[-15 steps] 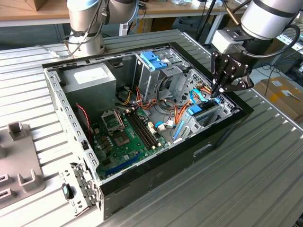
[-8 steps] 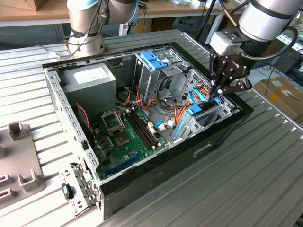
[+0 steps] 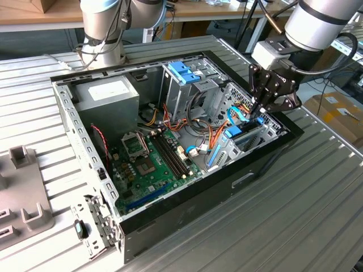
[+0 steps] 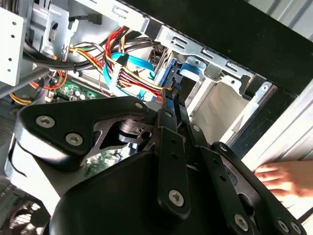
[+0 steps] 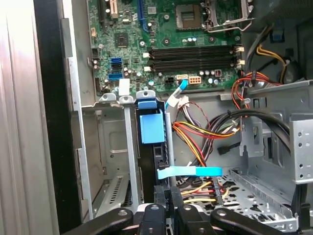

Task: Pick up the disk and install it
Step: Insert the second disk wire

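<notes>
Open computer case (image 3: 91, 122) with motherboard (image 3: 150, 164), cables (image 5: 205, 129)

No legible text. The white label (image 3: 105, 89) on the power supply (image 3: 108, 97), well away from the gripper (image 3: 262, 111), and the motherboard (image 5: 161, 44) markings beyond it cannot be read.

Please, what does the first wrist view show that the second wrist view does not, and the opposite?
First wrist view, not the second: the memory slots and the processor socket. Second wrist view, not the first: a person's hand beside the case. Both wrist views: the claw, the coloured wires, and the disk with its blue carrier, standing in the drive bay.
</notes>
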Robot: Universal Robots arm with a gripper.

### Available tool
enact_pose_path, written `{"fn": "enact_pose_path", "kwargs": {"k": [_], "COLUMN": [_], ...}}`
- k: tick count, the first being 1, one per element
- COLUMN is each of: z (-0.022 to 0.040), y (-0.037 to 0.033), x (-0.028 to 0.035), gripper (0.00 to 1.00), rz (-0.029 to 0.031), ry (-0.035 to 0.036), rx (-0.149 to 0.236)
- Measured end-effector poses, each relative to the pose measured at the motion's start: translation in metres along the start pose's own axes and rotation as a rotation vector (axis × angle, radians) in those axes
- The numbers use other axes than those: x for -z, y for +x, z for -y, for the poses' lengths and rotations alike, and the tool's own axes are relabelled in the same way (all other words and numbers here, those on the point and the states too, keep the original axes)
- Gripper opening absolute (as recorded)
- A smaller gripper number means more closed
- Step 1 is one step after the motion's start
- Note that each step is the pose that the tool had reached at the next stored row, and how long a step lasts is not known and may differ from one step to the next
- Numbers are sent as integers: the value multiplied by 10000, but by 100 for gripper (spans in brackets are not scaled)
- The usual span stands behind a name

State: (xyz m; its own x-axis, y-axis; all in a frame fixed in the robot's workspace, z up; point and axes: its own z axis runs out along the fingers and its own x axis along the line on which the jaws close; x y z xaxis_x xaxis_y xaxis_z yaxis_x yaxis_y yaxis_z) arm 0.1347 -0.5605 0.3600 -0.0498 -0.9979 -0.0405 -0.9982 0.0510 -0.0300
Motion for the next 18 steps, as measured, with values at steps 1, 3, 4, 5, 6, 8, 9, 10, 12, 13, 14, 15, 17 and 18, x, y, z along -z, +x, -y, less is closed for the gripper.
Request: {"fn": "enact_pose_path", "kwargs": {"k": [1,3,4,5,6,8,9,10,12,13,14,15,17,18], "z": [0,-1,-1,-1,-1,-2,-2,-2,-2,-2,-2,-3,-3,-3], "y": [-1,-2,-2,-2,-2,-4,-5,-5,-4,-5,-4,-4,-4,-4], "x": [-2,-8,-14,-22,-35,-42,-43,-48,-53,-54,-55,-57,-69,-73], "gripper": [16,16,16,16,16,16,16,16,16,16,16,16,16,16], "rz": [2,6,7,7,7,7,13,35,48,51,52,53,59,57], "ry": [-5,-8,-9,-9,-10,-11,-12,-17,-25,-29,-31,-32,-36,-37], "rx": [133,197,206,212,220,230,261,369,547,621,680,724,793,815]}}
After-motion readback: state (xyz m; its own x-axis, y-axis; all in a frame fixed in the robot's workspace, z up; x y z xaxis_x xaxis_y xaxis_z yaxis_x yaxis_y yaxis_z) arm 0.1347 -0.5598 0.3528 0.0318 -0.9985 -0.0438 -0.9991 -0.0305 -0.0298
